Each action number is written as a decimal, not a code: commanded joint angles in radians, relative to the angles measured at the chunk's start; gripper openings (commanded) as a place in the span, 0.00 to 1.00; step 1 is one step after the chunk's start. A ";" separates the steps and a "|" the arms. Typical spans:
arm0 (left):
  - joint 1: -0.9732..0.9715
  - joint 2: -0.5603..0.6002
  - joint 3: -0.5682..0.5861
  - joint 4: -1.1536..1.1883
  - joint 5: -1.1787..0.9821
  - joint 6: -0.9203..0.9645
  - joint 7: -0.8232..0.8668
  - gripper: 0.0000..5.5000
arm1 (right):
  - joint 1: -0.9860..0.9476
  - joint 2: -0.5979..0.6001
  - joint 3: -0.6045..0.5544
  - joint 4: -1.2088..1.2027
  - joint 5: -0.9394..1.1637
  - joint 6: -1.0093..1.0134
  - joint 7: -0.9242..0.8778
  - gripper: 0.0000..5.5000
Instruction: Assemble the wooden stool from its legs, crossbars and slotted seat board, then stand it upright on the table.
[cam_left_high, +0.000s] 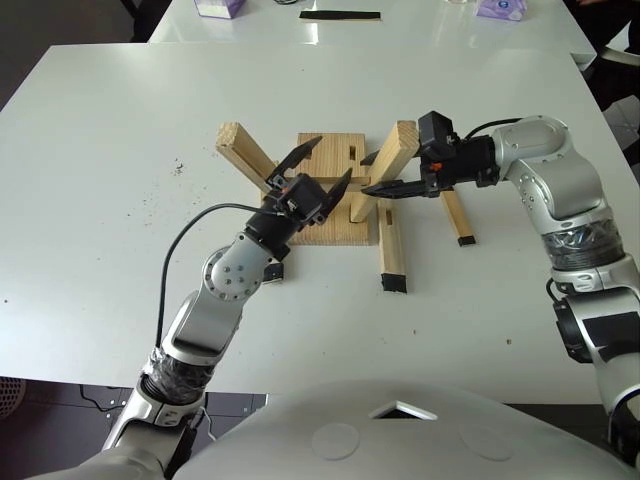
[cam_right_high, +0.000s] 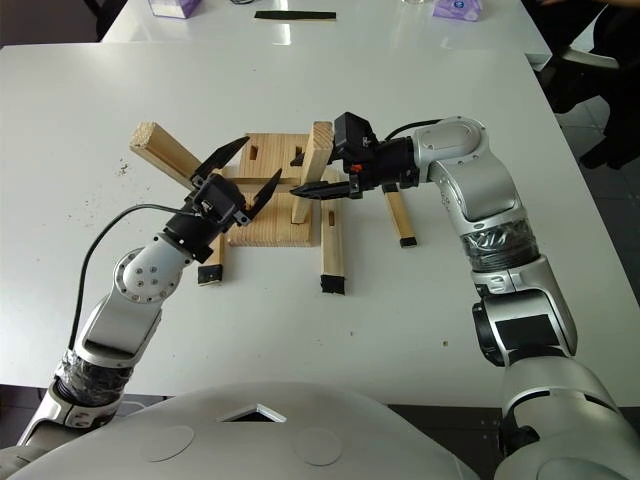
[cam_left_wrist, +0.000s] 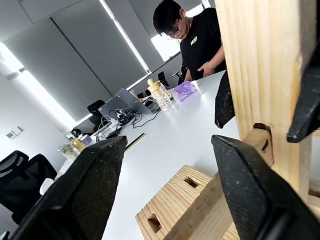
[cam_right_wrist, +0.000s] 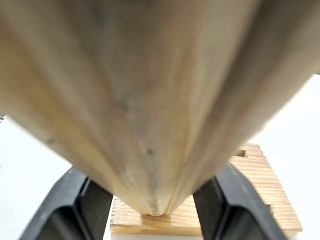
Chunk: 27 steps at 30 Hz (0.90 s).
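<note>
Stool: unfinished. Its seat board (cam_left_high: 350, 232) lay flat on the table (cam_left_high: 120, 220), slots facing up.
Right gripper (cam_left_high: 378, 189): clenched on a leg (cam_left_high: 398, 148) that slanted up from the board's right side.
Left gripper (cam_left_high: 318, 172): released, fingers spread wide above the board, grasping nothing.
Other legs: a second leg (cam_left_high: 243, 150) stood at the board's near-left corner, and a third leg (cam_left_high: 392, 258) lay flat just right of the board.
Step, as judged: fitting the crossbar between the held leg and the second leg. Whether it was fully seated could not be told.
Doing it well: line the crossbar's end with the leg's slot, then press it straight in while the right gripper holds the leg steady.
</note>
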 joint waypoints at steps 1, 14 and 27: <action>0.009 -0.072 0.047 0.003 -0.073 0.086 0.007 0.57 | -0.004 -0.015 0.037 -0.008 -0.031 0.006 0.045 0.37; -0.049 -0.294 0.144 -0.050 -0.287 0.491 0.050 0.33 | -0.030 0.030 0.001 -0.114 0.039 0.183 -0.027 0.37; -0.631 -0.327 0.708 -0.279 -0.746 0.547 0.375 0.15 | -0.026 0.032 -0.023 -0.116 0.006 0.229 -0.071 0.37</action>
